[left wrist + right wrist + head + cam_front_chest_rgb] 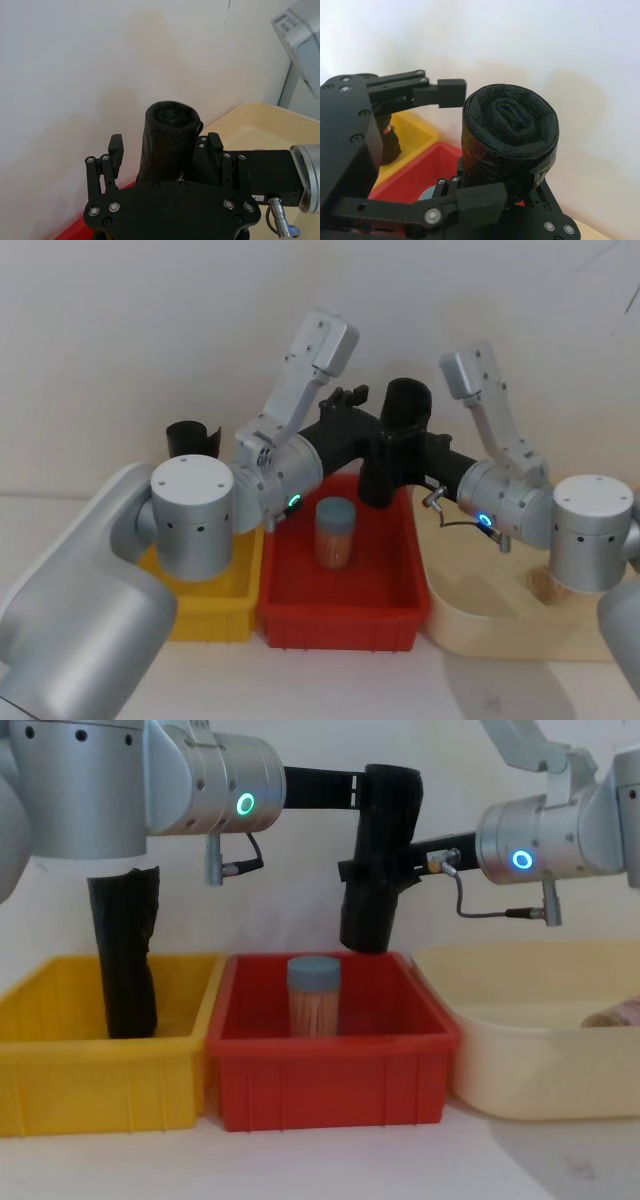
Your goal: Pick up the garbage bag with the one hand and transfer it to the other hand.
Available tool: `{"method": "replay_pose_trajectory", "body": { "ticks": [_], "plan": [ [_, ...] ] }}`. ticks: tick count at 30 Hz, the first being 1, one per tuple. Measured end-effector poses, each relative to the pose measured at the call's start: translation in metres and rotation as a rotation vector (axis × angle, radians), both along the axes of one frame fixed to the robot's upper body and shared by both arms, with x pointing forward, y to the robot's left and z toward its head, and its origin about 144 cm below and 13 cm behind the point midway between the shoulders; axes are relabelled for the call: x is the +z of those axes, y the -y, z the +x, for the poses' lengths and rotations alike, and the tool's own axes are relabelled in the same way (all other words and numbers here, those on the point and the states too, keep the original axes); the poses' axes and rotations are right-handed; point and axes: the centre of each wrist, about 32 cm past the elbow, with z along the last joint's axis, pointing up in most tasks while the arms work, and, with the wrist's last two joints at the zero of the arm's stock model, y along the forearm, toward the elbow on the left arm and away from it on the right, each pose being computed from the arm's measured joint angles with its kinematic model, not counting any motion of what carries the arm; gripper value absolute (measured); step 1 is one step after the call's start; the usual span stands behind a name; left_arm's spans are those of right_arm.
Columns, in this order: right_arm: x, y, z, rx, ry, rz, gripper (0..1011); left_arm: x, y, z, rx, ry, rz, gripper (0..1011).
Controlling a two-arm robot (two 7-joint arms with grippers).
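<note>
1. Three bins are sitting in a row before me: yellow bin (60, 1050) on my left, red bin (330, 1070) in the centre, cream tub (520, 1060) on my right.
2. A tall plain black roll (125, 950) is standing in the yellow bin, well apart from the work.
3. The garbage bag (372, 915) is hanging nearly upright in the air over the back of the red bin, touching no bin, with both my arms meeting at it.
4. A capped jar (313, 995) is standing in the red bin below and in front of the bag.
5. My right gripper (510, 192) is clamping the bag around its middle, and its fingers (480, 200) are pressing into the plastic.
6. My left gripper (166, 145) is straddling the bag's upper end. Its fingers (116, 147) are spread, with a gap showing on one side, so I am judging it released.
7. Handling judgement: the roll is looking light, soft and squashable, and the film is likely slick. I am favouring a hold across the mid-body, firm enough to dent it, never at the loose top edge, where layers could slide.
</note>
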Motion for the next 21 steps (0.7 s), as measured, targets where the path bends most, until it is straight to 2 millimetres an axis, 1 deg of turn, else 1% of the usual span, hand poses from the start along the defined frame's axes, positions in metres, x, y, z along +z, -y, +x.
{"method": "replay_pose_trajectory", "body": {
  "ticks": [6, 14, 21],
  "plan": [
    [0.0, 0.003, -0.002, -0.027, 0.018, 0.024, 501, 0.0, 0.0, 0.0, 0.0, 0.0, 0.0, 1000],
    [0.002, 0.012, -0.004, -0.091, 0.042, 0.047, 501, 0.0, 0.0, 0.0, 0.0, 0.0, 0.0, 1000],
    [0.001, 0.028, -0.006, -0.161, 0.045, 0.015, 501, 0.0, 0.0, 0.0, 0.0, 0.0, 0.0, 1000]
  ]
}}
